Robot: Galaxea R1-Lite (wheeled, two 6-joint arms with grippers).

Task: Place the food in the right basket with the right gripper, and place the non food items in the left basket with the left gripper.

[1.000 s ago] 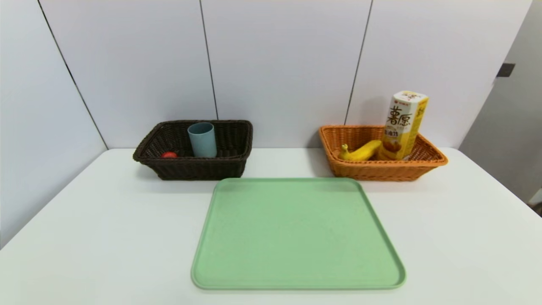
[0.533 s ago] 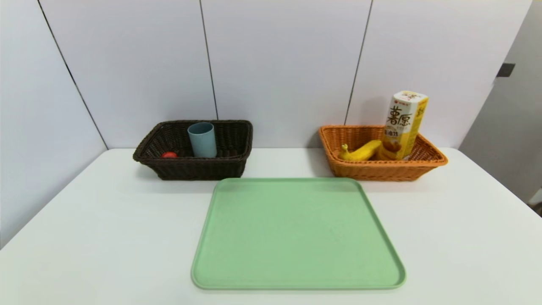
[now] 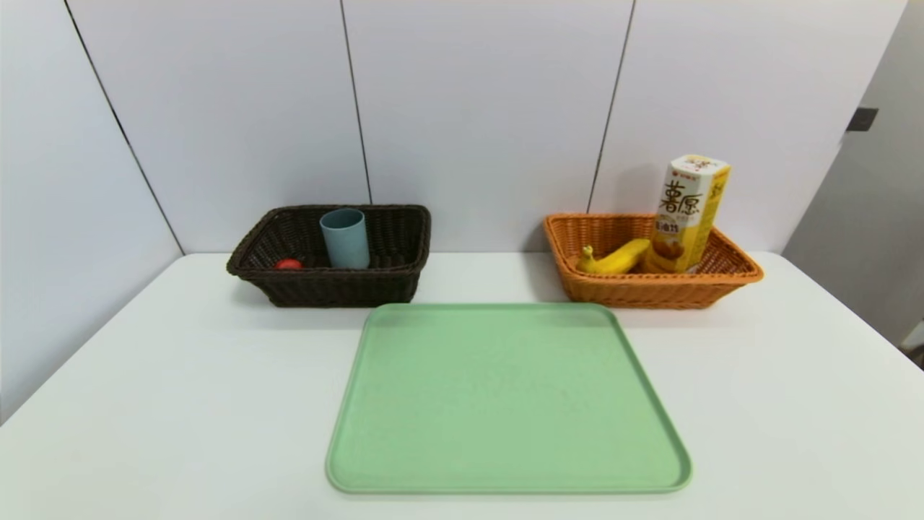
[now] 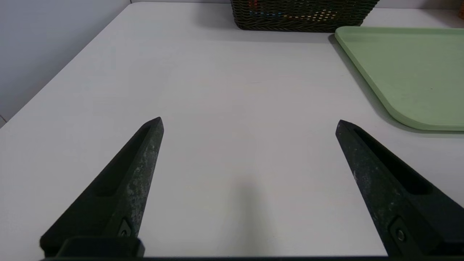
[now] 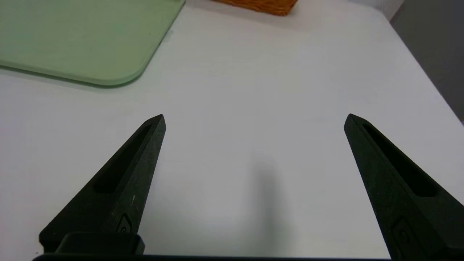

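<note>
The dark brown left basket point(image 3: 325, 285) stands at the back left and holds an upright grey-blue cup point(image 3: 345, 238) and a red duck point(image 3: 288, 264). The orange right basket point(image 3: 650, 289) at the back right holds a banana point(image 3: 617, 258) and a tall white-and-yellow snack box point(image 3: 689, 213) leaning on its far side. Neither arm shows in the head view. My left gripper point(image 4: 249, 121) hovers open over bare table near the front left, far from the left basket point(image 4: 301, 16). My right gripper point(image 5: 255, 117) hovers open over bare table at the front right. The spoon is out of view.
A flat green tray point(image 3: 505, 397) lies in the middle of the white table point(image 3: 180, 397) with nothing on it; its corners show as the tray point(image 4: 406, 69) and the tray point(image 5: 79, 40) in the wrist views. White wall panels stand behind the baskets.
</note>
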